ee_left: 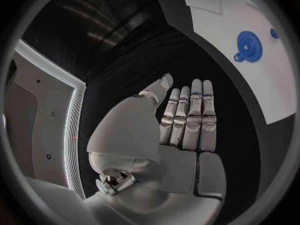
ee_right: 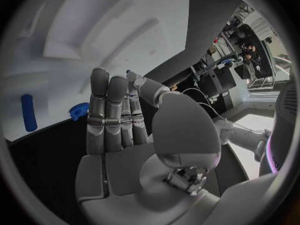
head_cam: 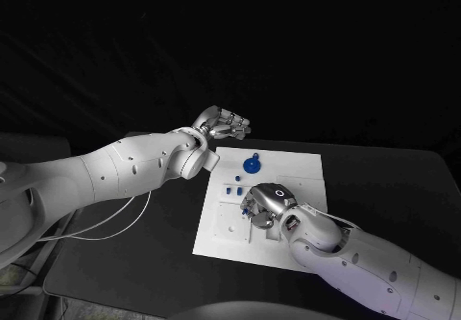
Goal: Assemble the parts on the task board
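The white task board (head_cam: 300, 172) lies in the middle of the black table. A blue gear (head_cam: 252, 165) sits near its far left corner, also in the left wrist view as the gear (ee_left: 249, 45). Two small blue pegs (head_cam: 236, 177) (head_cam: 228, 191) stand nearer. My right hand (head_cam: 266, 202) hovers low over the board's middle, knuckles up. Its fingers (ee_right: 109, 110) are closed on a small blue piece. A small blue part (ee_right: 79, 110) peeks out beside them and a blue peg (ee_right: 27, 112) lies further off. My left hand (head_cam: 223, 124) hangs past the board's far left corner, its fingers (ee_left: 190, 115) straight and together, holding nothing.
The board (ee_right: 125, 35) has raised white blocks and recesses on its right half (head_cam: 298, 183). Black table (head_cam: 144, 247) surrounds the board on all sides. A white cable (head_cam: 115, 223) hangs under my left arm.
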